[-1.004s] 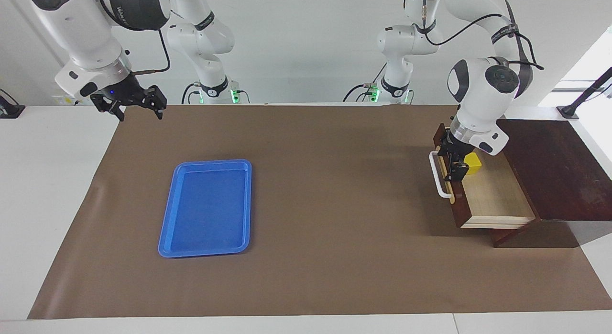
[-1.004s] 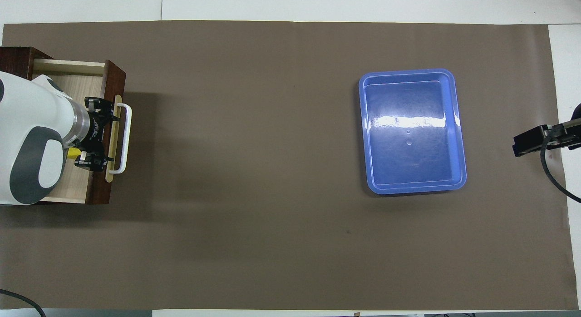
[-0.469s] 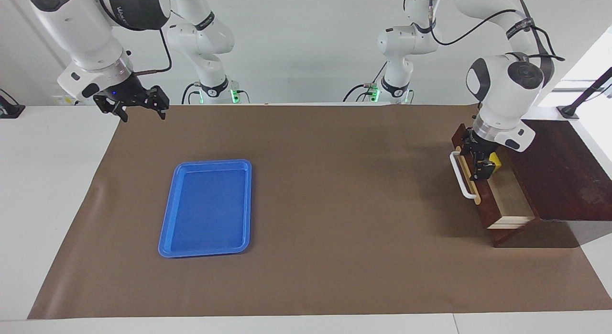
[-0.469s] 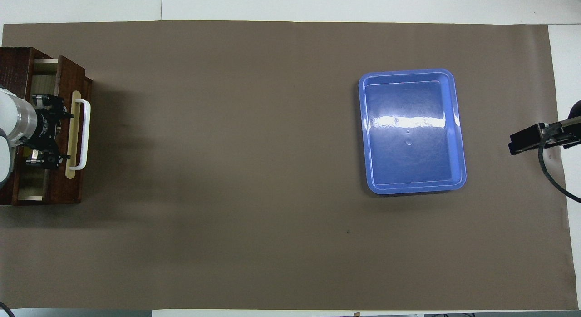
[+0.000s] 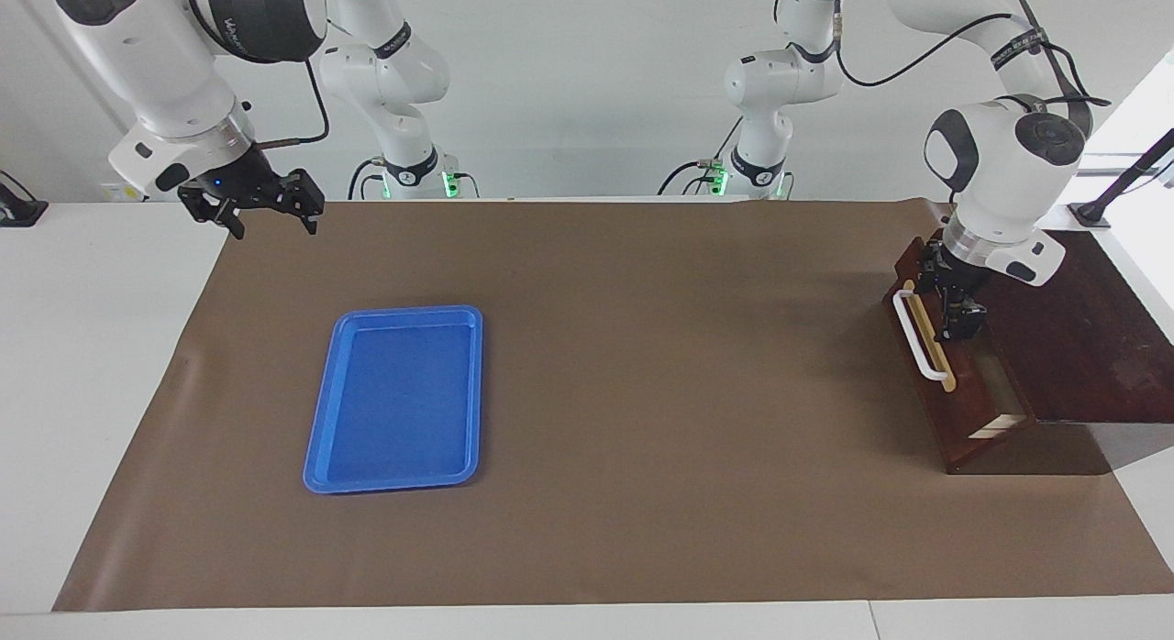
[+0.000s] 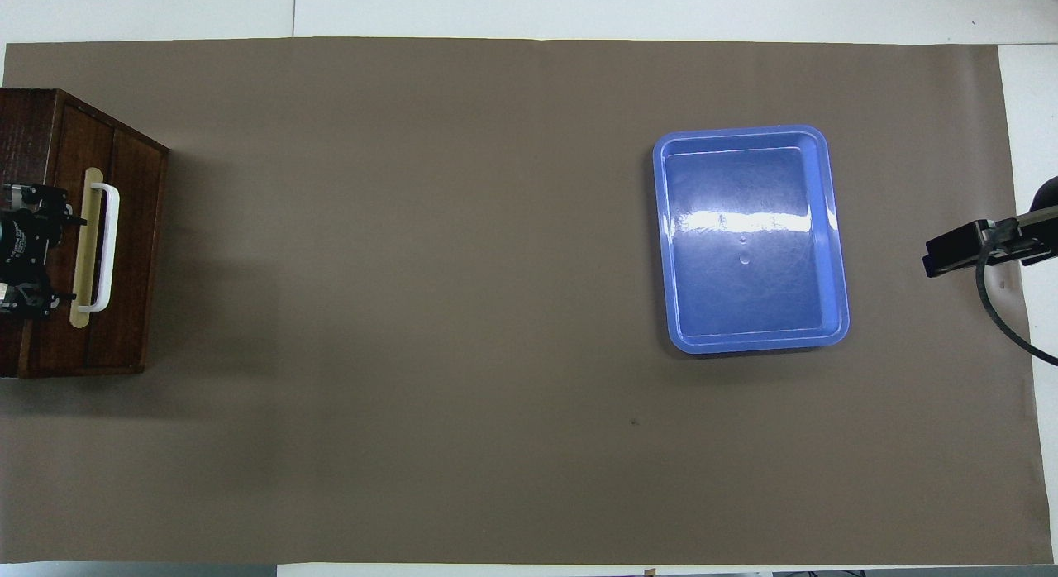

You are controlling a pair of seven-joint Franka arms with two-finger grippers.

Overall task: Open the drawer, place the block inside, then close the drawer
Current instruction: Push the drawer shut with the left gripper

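The dark reddish-brown drawer is pushed almost fully into its cabinet. Only a thin sliver of pale wood shows at its side. Its white bar handle faces the middle of the table. My left gripper stands open at the top edge of the drawer front, on the cabinet side of the handle, holding nothing. The block is hidden from both views. Over the mat's edge at the right arm's end, my right gripper hangs open and empty, waiting.
A flat blue tray with nothing in it lies on the brown mat, toward the right arm's end. The cabinet stands at the left arm's end of the mat.
My left gripper has moved toward the cabinet with the drawer front, sliding the drawer from wide open to nearly shut. The yellow block has gone out of sight inside. The right arm barely moved.
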